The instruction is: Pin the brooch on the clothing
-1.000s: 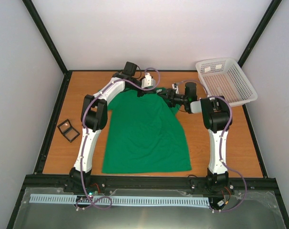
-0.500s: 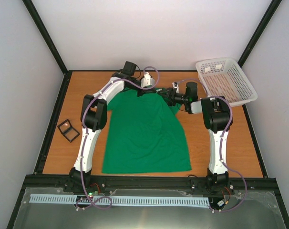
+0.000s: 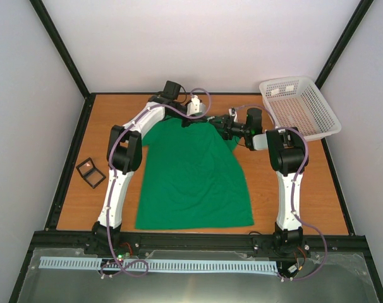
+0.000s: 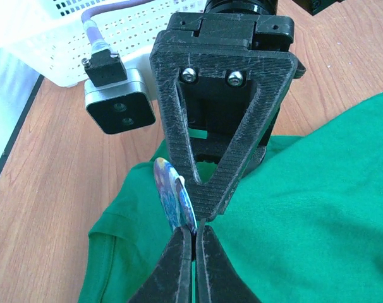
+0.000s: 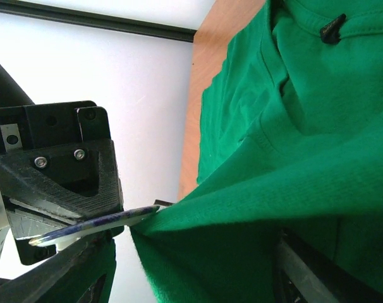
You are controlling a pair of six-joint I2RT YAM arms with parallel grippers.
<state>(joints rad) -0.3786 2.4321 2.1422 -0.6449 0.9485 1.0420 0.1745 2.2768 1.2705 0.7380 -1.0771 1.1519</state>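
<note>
The green T-shirt (image 3: 194, 177) lies flat on the table, its collar end lifted in a fold at the brooch, the right gripper's jaws spread but gripping no cloth. Just beside that fold, the left gripper (image 4: 194, 235), clamped tight, holds the brooch (image 4: 174, 199) edge-on.

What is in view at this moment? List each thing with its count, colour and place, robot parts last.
T-shirt: one, bright green, spread flat mid-table, collar end at the far side, lifted at the brooch.
Brooch: one, round, bluish face, pinched edge-on in the left gripper at the shirt's collar end.
Basket: one, white mesh, far right corner of the table.
Case: one, small black square frame, left edge of the table.
Table: one, orange-brown wood.
Left gripper: one, black, shut on the brooch.
Right gripper: one, black, open and holding nothing, beside the brooch.
</note>
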